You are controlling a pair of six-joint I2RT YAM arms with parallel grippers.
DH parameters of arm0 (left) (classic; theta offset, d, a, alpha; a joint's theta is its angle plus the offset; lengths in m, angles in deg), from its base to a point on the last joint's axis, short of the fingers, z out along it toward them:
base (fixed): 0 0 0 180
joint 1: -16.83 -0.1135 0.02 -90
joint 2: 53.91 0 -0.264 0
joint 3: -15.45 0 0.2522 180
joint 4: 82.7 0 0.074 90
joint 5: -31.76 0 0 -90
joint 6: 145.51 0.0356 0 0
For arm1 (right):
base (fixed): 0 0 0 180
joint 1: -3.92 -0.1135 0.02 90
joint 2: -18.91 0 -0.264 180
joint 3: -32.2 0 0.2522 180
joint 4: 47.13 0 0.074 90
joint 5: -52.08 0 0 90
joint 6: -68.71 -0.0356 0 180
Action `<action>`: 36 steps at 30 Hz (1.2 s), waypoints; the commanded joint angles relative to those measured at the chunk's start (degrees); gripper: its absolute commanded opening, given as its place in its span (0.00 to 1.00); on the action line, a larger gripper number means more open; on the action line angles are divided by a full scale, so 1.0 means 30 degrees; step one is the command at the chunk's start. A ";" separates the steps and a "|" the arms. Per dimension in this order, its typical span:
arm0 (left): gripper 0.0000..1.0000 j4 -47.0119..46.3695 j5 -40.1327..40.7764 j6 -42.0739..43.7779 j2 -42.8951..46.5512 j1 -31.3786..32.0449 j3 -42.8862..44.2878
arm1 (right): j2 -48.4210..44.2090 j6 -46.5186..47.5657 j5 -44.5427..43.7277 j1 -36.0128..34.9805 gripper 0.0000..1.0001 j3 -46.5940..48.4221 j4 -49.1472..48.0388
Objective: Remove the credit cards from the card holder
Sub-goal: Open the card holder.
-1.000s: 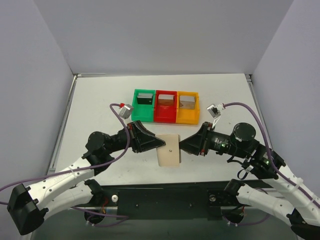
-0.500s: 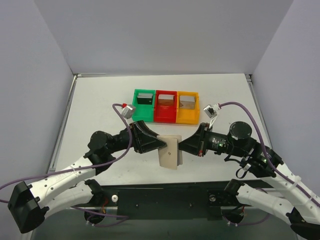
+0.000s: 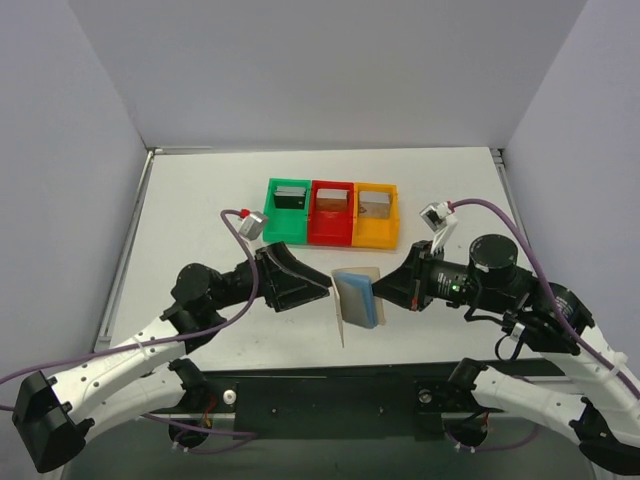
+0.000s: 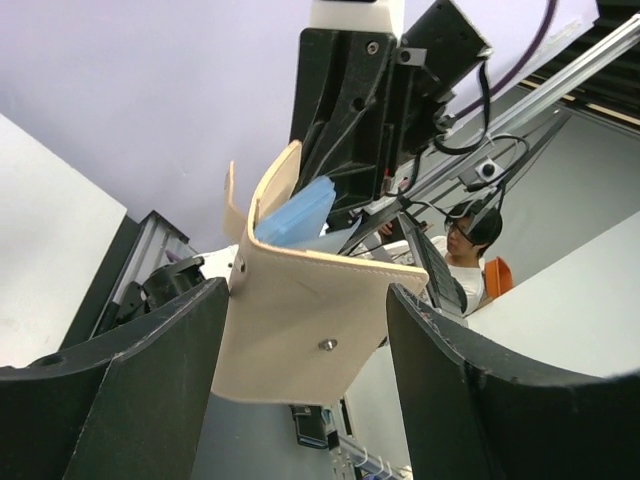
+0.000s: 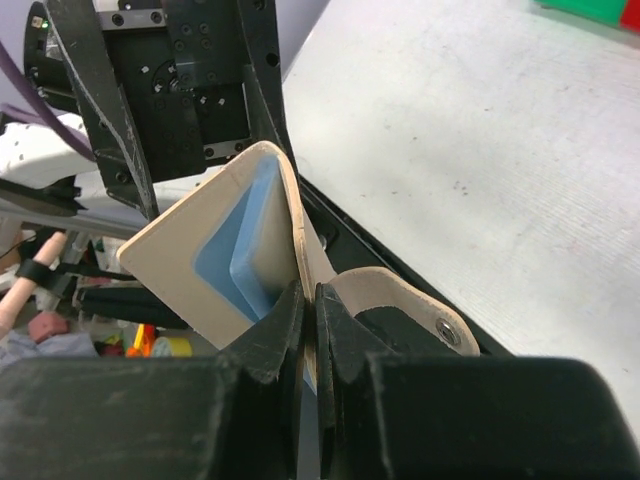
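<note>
Our right end effector (image 3: 380, 292) is pinched tight on the card holder (image 3: 358, 300), propped open over the bench (image 3: 200, 220) between the arms. Our left end effector (image 3: 322, 288) gapes wide beside it. We'd clamp its free side squarely before probing the pockets. We count three credit cards (image 3: 290, 196), one in each of three bins (image 3: 332, 228), and one holder.

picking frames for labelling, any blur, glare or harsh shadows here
Top external: even light, soft shadows, card holder sharp. Left wrist: its dark jaws fill the lower corners, slightly soft; holder crisp. Right wrist: its jaws at the bottom are blurred, nearly black; table bright, not blown out.
</note>
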 commanded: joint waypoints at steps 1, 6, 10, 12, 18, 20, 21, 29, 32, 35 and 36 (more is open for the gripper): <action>0.74 0.1252 0.0330 0.0921 0.0377 0.0067 0.0262 | 0.0931 0.1025 -0.2734 -0.0529 0.00 0.1983 0.2291; 0.75 0.0669 0.0360 0.0777 0.0202 0.0183 -0.0060 | 0.1489 0.1114 -0.3466 -0.1525 0.00 0.2190 0.2295; 0.75 0.0522 0.0389 0.0777 0.0143 0.0243 -0.0352 | 0.1665 0.1026 -0.4229 -0.2024 0.00 0.2161 0.2324; 0.75 0.0609 0.0476 0.0806 0.0260 0.0243 -0.0441 | 0.1666 0.0997 -0.4434 -0.2053 0.00 0.2132 0.2295; 0.75 0.2305 0.0944 0.1653 0.1020 0.0214 -0.0237 | 0.1490 0.0850 -0.5080 -0.2053 0.00 0.2131 0.2354; 0.75 0.2893 0.1091 0.1860 0.1226 0.0213 -0.0236 | 0.1431 0.0938 -0.5051 -0.2053 0.00 0.2190 0.2354; 0.75 0.2866 0.1092 0.1832 0.1228 0.0213 -0.0236 | 0.1460 0.0910 -0.5021 -0.2024 0.00 0.2248 0.2354; 0.65 0.2309 0.0770 0.1685 0.0789 0.0243 -0.0149 | 0.1461 0.0939 -0.4641 -0.2171 0.00 0.1810 0.2061; 0.59 0.2746 0.0478 0.1773 0.0671 0.0243 0.0085 | 0.1227 0.0910 -0.4523 -0.2171 0.00 0.1517 0.1651; 0.58 0.3216 0.0331 0.1948 0.0787 0.0272 0.0494 | 0.0876 0.0880 -0.4261 -0.1908 0.00 0.1049 0.1213; 0.58 0.3536 0.0301 0.2036 0.0846 0.0272 0.0612 | 0.0788 0.0764 -0.4114 -0.1762 0.00 0.0728 0.1095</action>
